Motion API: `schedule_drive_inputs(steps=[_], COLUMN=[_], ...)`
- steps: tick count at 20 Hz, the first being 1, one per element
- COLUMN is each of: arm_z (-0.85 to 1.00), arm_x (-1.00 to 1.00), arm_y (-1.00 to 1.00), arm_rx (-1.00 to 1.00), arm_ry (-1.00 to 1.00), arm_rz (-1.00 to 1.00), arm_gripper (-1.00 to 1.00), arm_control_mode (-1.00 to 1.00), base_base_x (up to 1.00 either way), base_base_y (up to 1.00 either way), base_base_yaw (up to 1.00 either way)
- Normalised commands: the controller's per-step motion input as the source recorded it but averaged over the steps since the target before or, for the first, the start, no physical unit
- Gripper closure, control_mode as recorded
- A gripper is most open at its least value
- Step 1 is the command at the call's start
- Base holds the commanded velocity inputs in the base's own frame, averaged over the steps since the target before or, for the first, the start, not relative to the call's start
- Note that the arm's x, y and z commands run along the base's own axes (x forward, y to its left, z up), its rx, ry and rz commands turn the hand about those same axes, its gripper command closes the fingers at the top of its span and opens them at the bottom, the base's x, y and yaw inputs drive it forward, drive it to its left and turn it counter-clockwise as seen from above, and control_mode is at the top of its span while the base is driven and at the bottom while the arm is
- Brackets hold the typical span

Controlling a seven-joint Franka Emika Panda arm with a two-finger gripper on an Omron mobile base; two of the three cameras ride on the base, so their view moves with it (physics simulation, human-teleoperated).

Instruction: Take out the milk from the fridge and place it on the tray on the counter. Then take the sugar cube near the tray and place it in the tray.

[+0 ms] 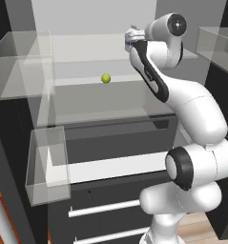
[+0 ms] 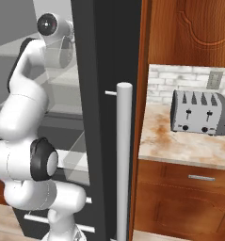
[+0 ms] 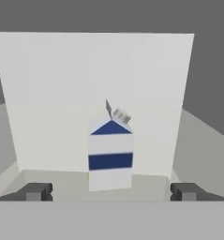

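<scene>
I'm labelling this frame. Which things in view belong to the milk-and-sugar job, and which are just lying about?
Belong to the job:
milk
fridge
counter
tool, open

Just lying about:
yellow-green ball
toaster

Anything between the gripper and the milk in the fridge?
Nothing visible. In the hand view the milk stands upright on the fridge shelf, centred ahead of the open gripper, with bare shelf between its fingertips and the carton.

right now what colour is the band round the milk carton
Dark blue, on the white milk carton; the hand view shows it best.
</scene>
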Motion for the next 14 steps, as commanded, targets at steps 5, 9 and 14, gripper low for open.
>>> schedule_drive_inputs(steps=[5, 9, 14], arm_z=[-0.06, -0.05, -0.09], arm_x=[0.39, 0.37, 0.37], arm_y=[0.0, 0.0, 0.0], arm_rx=[0.0, 0.0, 0.0], arm_ry=[0.0, 0.0, 0.0], arm_rz=[0.0, 0.0, 0.0], arm_gripper=[-1.0, -1.0, -1.0], arm_control_mode=[-1.0, -1.0, -1.0], base_base_x=[0.0, 0.0, 0.0], base_base_y=[0.0, 0.0, 0.0], base_base_yaw=[0.0, 0.0, 0.0])
